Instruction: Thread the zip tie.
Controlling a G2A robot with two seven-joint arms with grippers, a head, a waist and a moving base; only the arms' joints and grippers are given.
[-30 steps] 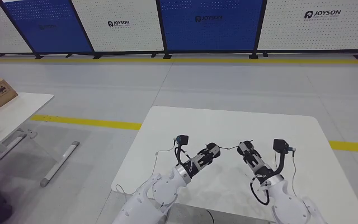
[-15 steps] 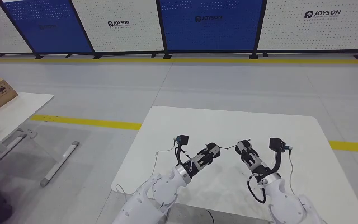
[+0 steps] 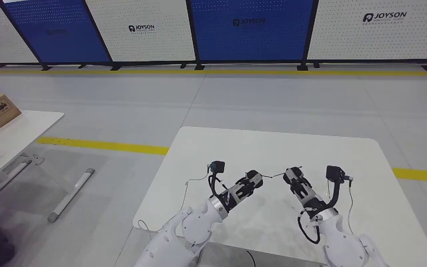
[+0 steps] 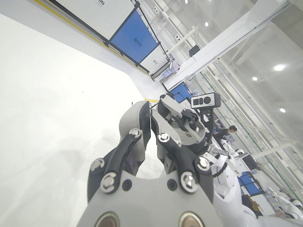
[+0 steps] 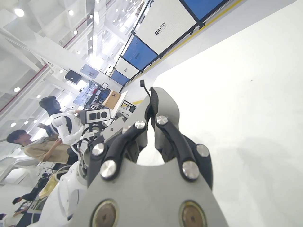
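Left end effector (image 3: 256, 177) and right end effector (image 3: 287, 175) pinch zip tie (image 5: 142, 83) over table (image 3: 267, 147).

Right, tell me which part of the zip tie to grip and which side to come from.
Grip the zip tie on its thin strap just behind the square head, squeezing the flat faces and coming from the near side, so the head pokes free past the fingertips, ready for threading. The right claw is shut on it this way; the left claw pinches another stretch.
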